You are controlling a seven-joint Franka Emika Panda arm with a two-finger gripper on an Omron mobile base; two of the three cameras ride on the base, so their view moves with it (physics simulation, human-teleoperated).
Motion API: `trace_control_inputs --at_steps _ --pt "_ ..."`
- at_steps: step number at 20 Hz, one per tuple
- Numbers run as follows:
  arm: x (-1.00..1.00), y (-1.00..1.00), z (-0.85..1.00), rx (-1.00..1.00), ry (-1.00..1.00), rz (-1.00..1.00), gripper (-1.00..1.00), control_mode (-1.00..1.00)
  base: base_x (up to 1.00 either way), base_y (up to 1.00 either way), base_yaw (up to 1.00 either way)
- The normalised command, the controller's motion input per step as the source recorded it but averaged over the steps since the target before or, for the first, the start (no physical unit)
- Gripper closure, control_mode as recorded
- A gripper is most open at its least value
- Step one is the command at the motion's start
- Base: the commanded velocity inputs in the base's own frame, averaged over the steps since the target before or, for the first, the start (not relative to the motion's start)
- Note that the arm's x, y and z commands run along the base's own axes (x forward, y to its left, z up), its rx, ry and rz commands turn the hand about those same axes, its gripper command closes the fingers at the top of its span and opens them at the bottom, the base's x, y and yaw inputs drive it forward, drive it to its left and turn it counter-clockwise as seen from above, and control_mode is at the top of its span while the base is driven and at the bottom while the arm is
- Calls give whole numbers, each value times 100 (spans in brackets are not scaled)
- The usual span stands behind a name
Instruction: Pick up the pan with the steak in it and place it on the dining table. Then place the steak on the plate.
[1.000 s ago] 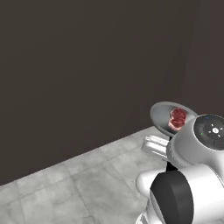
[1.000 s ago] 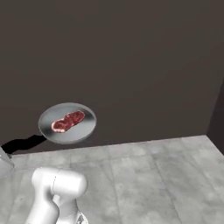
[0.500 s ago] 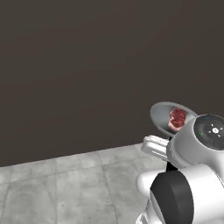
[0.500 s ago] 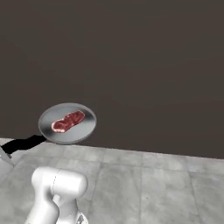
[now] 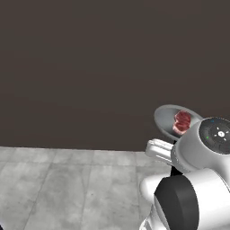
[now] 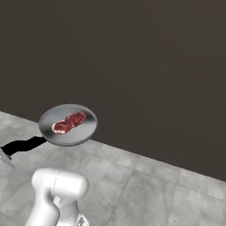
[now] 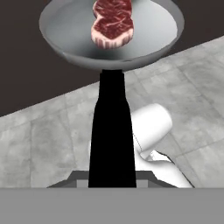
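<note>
End effector (image 7: 112, 181) clamped on pan (image 7: 78, 39) handle; steak (image 7: 112, 24) in pan ahead.

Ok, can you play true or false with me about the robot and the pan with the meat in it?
1. The round grey metal frying pan is up in the air. True.
2. The red-pink marbled steak lies on the floor. False: it lies inside the pan.
3. The gripper is shut on the pan's black handle. True.
4. A blue wall stands behind the pan. False: the dark brown wall does.
5. Grey stone floor tiles lie below. True.
</note>
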Motion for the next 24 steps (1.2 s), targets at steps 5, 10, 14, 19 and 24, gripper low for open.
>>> trace_control_inputs --at_steps 5,10,14,19,24 --pt "0 0 0 0 0 0 100 100 -12 -1 38" --pt "0 0 0 0 0 0 100 100 -16 -2 48" --pt "0 0 0 0 0 0 100 100 -13 0 28" --pt "0 0 0 0 0 0 100 100 0 0 0" --pt "0 0 0 0 0 0 100 100 -14 -6 35"
